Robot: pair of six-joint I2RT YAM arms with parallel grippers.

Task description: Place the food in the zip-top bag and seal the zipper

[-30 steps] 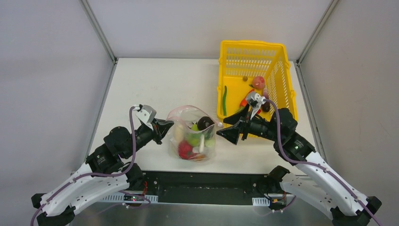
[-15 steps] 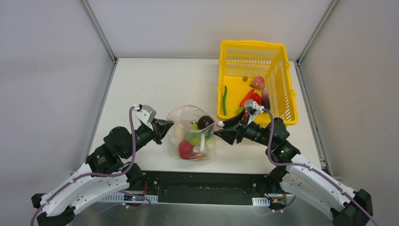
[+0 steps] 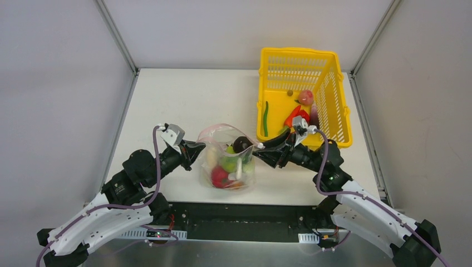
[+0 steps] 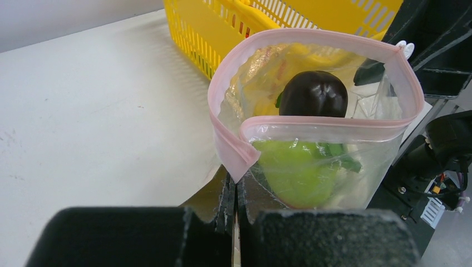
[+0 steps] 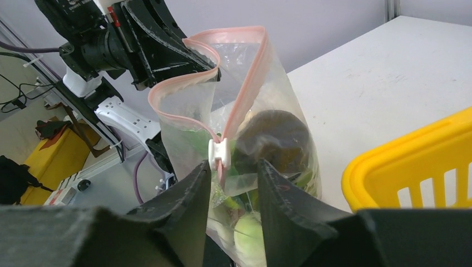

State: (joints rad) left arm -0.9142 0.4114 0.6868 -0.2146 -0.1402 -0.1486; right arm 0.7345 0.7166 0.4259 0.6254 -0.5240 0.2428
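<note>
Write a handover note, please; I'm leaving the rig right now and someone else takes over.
Left gripper: jaws shut on one end of the bag's zipper.
Right gripper: jaws open at the white slider on the other end, not gripping it.
Bag stands between the arms, mouth open; dark pepper, green piece and more inside.
Basket holds a red pepper, a green bean and a few others.
Left: grip the slider, then run the zipper shut.

zip-top bag point(image 3: 228, 161): clear, upright, mouth open | zipper point(image 4: 323, 122): pink, unsealed | food point(image 4: 313, 93): dark, green pieces inside bag
</note>
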